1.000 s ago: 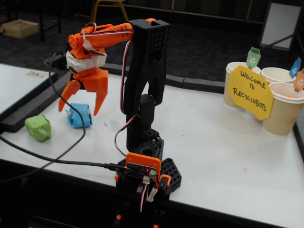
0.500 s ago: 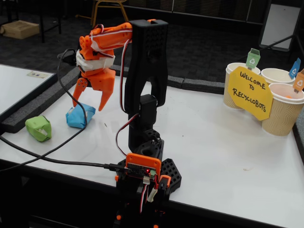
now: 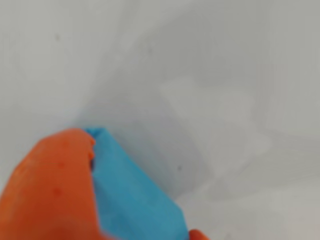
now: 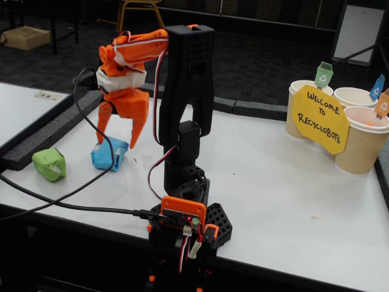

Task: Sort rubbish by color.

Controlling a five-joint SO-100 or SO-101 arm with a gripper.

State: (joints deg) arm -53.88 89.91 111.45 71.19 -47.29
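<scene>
Up close in the wrist view: blue wad (image 3: 135, 200) right against one orange finger (image 3: 50, 190), on bare table. From the fixed view, gripper (image 4: 115, 141) partly open, straddling the blue wad (image 4: 108, 156). Looks light, crushable, tape-slick; best pinched across the middle. Green wad (image 4: 49, 163) left of it. Cups (image 4: 361, 146) far right.

Count, fixed view: 2 paper wads on the desk (image 4: 273, 182), 1 green wad (image 4: 48, 163) and 1 light blue wad (image 4: 108, 155). 3 beige paper cups (image 4: 363, 146), each carrying 1 flag: green flag (image 4: 324, 74), blue flag (image 4: 377, 86), orange flag (image 4: 383, 102). 1 yellow sign (image 4: 320, 118). 1 robot arm (image 4: 185, 109). 1 black cable (image 4: 67, 204).
</scene>
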